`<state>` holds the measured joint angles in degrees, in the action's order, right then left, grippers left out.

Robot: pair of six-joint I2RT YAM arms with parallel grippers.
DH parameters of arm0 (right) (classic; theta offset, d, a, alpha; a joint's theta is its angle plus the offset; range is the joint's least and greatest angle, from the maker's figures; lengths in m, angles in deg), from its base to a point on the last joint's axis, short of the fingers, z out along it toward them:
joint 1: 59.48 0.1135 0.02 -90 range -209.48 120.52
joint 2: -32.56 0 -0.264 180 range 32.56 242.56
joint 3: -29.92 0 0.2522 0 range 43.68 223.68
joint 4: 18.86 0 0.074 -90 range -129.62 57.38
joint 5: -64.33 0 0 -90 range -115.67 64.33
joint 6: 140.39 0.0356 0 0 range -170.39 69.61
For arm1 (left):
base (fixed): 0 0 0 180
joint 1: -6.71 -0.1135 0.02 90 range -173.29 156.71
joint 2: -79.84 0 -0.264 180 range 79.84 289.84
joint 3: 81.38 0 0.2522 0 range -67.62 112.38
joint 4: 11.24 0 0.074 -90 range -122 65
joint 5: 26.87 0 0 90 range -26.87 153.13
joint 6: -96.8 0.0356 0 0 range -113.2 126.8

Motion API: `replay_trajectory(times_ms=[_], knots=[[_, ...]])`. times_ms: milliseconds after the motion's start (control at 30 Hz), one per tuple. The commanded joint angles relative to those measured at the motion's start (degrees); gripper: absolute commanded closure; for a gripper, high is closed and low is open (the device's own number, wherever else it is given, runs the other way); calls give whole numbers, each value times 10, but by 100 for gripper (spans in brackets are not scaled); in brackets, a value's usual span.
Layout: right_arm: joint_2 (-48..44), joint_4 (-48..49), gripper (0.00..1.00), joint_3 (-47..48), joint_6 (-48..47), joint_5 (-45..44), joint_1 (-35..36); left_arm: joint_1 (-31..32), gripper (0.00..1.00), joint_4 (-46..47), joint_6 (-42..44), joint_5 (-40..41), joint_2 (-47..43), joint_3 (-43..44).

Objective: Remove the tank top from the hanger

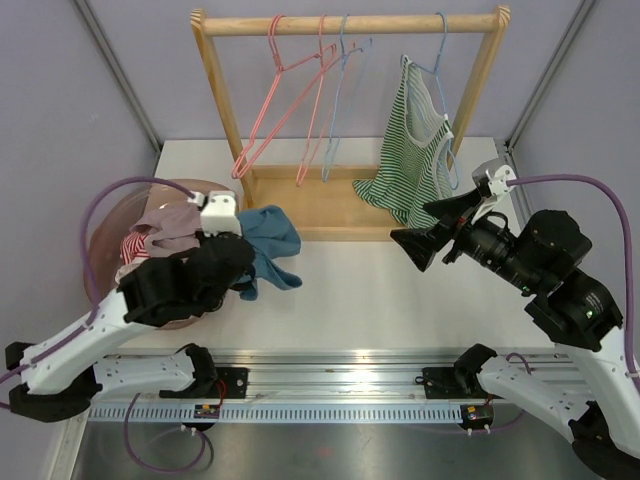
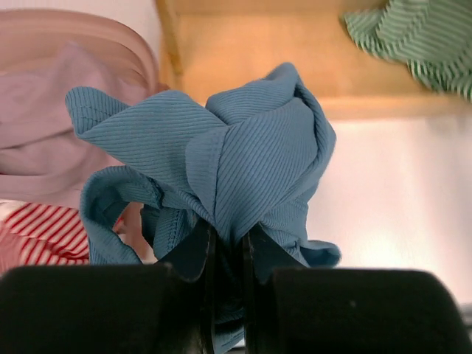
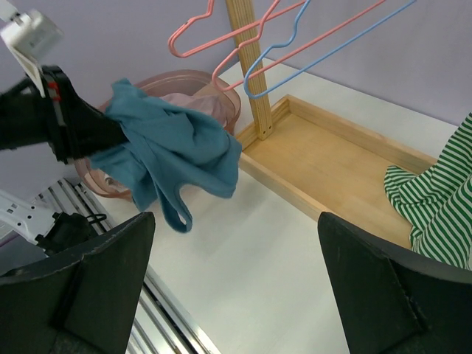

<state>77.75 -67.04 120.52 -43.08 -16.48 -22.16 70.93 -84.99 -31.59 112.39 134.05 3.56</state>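
A blue tank top point(image 1: 272, 245) is off the rack, bunched into a crumpled wad and pinched in the left jaws; the left arm point(image 1: 170, 285) holds it above the tabletop point(image 1: 350, 300), just beside a pink bowl point(image 1: 110, 215). The wad stretches from the jaws toward the wooden rack point(image 1: 350, 22); in the right wrist view it droops, one strap loop hanging lowest. The left jaws are nearly closed, with only the folded blue cloth between them.

A green striped tank top point(image 1: 415, 150) hangs on a blue hanger point(image 1: 440, 70) at the right end of the rail; its long axis runs up and down, straps at the top, and its hem spills onto the rack's wooden base point(image 1: 330, 200).

Four hangers are on the rail: two pink, two blue; three are bare. There are two tank tops; two more garments lie in the bowl, one lilac, one red-and-white striped.

The right arm point(image 1: 550, 260) reaches in from the right; its jaws are spread wide and hold nothing, hovering over the tabletop near the green top's hem.
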Motion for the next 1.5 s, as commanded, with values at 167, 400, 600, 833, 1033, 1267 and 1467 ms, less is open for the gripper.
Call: replay_trajectory(times_ms=[167, 400, 600, 833, 1033, 1267, 1467], knots=[[-22, 29, 1, 9, 3, 14, -1, -189, 100, -10, 94, 51, -30, 99], [-35, 25, 1, 21, 15, 25, -1, -447, 100, 72, 155, -103, -6, 132], [-46, 15, 1, 24, 14, 11, -1, -623, 100, 102, 165, -260, 66, 172], [-45, -5, 0, 27, 4, -13, -1, -745, 63, 116, 154, -391, 118, 177], [-13, -41, 1, 44, 40, -254, -1, -747, 1, 106, 151, -362, 116, 177], [41, -45, 1, 60, 39, -392, -1, -731, 1, 117, 178, -467, 107, 171], [116, -49, 1, 124, 10, -411, -1, -618, 1, 124, 190, -472, 83, 139]])
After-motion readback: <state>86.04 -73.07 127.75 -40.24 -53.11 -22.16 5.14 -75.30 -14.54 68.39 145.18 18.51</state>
